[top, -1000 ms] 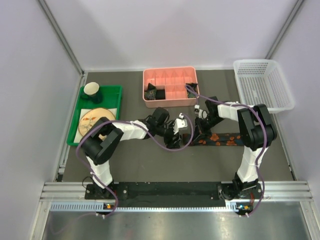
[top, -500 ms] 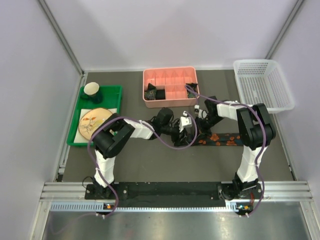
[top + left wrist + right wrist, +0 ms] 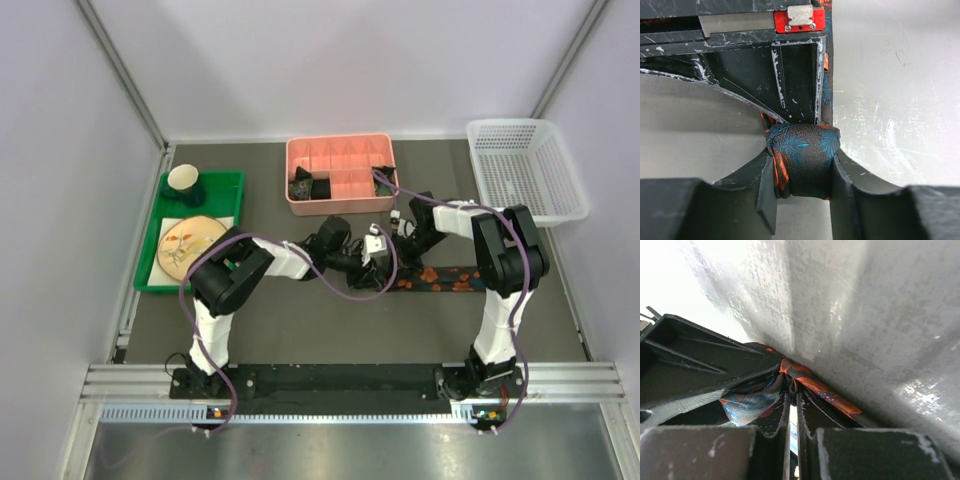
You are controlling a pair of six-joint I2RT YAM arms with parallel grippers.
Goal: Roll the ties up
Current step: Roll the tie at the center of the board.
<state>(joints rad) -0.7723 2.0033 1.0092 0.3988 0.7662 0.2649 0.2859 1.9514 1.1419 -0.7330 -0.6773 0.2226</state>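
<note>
Black rolled tie (image 3: 801, 147) gripped by left hand (image 3: 802, 172), right hand (image 3: 794, 396) pinching it

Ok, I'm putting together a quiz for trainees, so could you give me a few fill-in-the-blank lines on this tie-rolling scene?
1. The left claw grips the ___-up end of the tie.
2. The cup stands in the ___ tray.
3. The box with compartments is ___.
4. The basket sits to the ___ of the box.

Missing words: rolled; green; pink; right.
</note>
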